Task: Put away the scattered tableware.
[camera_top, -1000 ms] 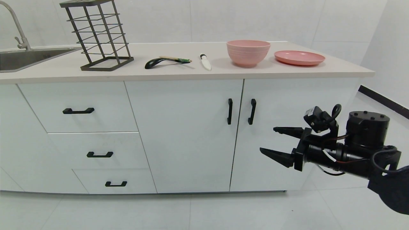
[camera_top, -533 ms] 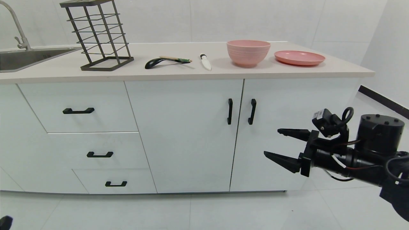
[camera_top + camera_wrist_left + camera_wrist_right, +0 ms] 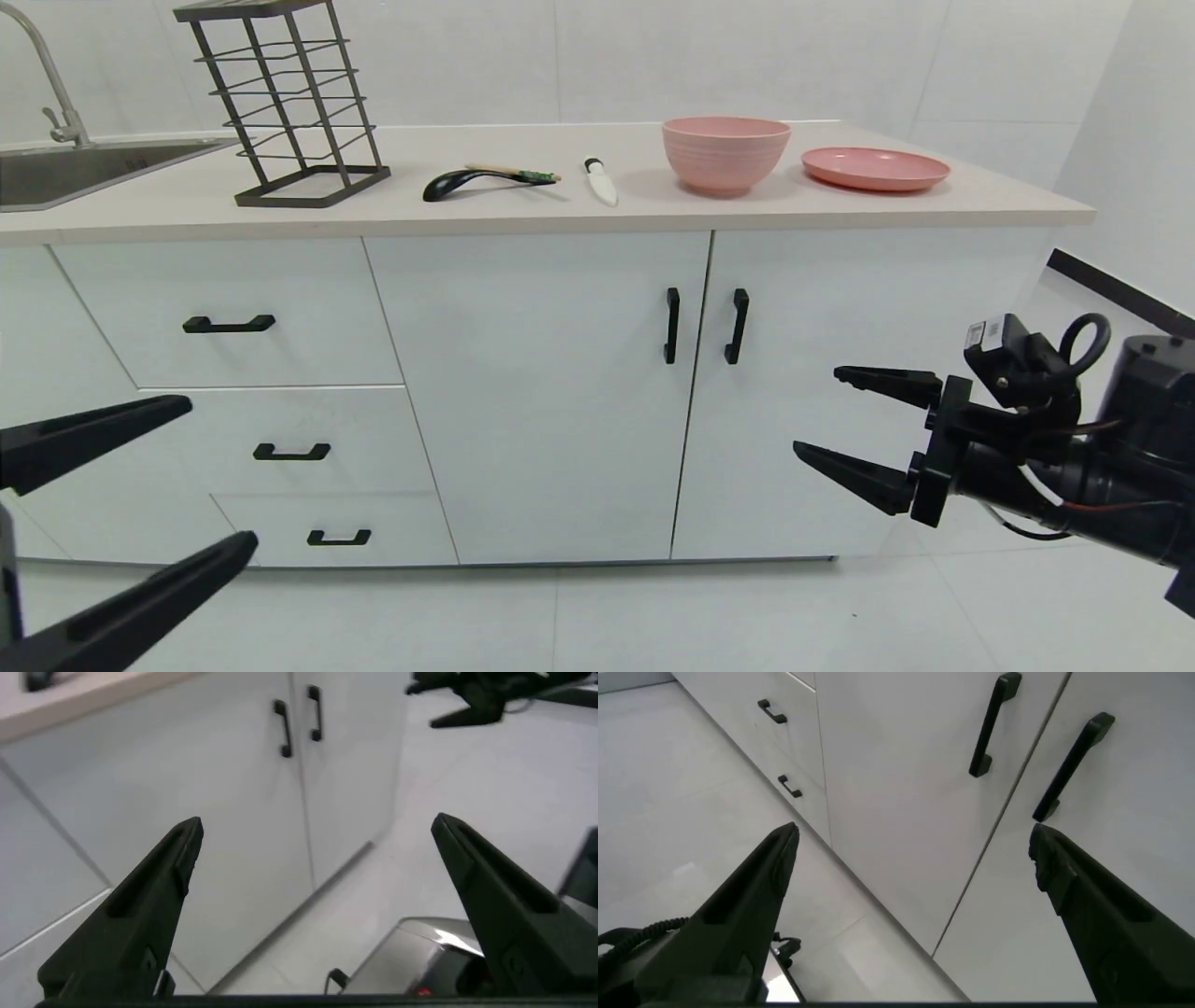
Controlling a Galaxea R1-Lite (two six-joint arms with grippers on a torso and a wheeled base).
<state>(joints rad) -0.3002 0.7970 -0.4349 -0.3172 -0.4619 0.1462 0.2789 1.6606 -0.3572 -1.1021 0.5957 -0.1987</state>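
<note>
Small sticker (image 3: pixel 978 331), possibly a code, near right end effector (image 3: pixel 815 412)

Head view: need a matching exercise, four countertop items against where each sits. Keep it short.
Things:
1. wire rack
2. black spoon
3. pink bowl
4. pink plate

Places:
A. nearest the right end of the counter
B. next to the sink
C. between the white utensil and the plate
D. between the rack and the white utensil

Pairs: 1-B, 2-D, 3-C, 4-A
</note>
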